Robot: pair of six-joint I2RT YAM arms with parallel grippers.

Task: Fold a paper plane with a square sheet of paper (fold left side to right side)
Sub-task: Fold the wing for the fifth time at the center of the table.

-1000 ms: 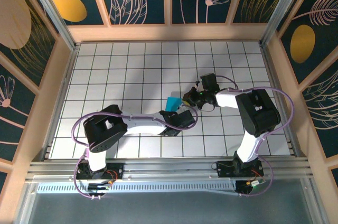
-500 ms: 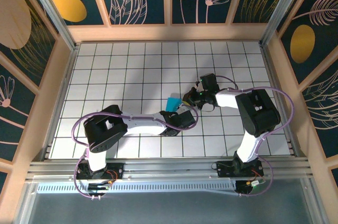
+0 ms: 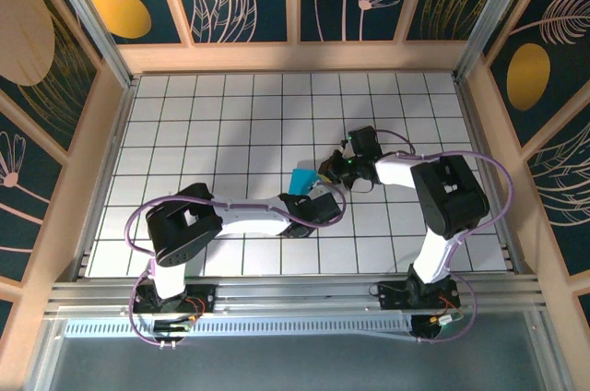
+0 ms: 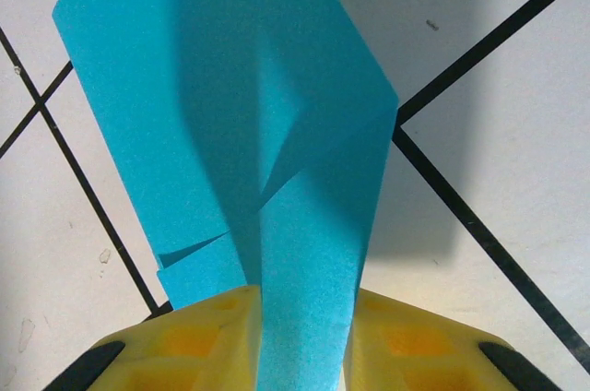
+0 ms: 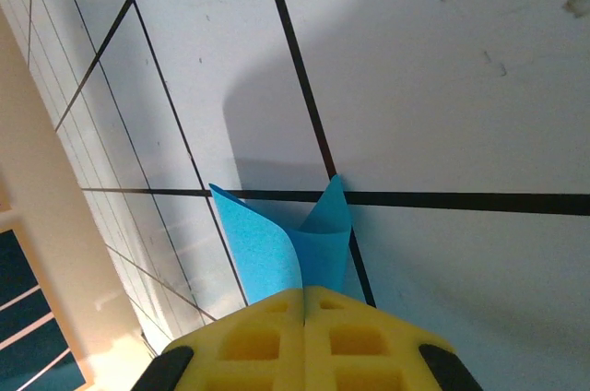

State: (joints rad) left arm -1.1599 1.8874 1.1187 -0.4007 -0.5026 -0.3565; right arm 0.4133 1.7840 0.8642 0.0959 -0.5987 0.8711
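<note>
The square sheet of paper point(image 3: 300, 179) is a small, creased, bright cyan shape near the middle of the tiled table. In the left wrist view the paper point(image 4: 230, 114) rises as folded flaps. One narrow strip of it fills the gap between my left gripper's point(image 4: 306, 336) yellow fingers, which are still part open around it. From above, the left gripper point(image 3: 319, 195) sits just below and right of the paper. My right gripper point(image 3: 334, 170) reaches in from the right. Its pads point(image 5: 304, 303) are pressed together on a curled corner of the paper point(image 5: 277, 253).
The white tiled table point(image 3: 203, 133) has black grid lines and a wooden rim point(image 3: 295, 57) around it. Both arms meet near the centre, with their bases at the near edge. Open tiles lie to the left and at the back.
</note>
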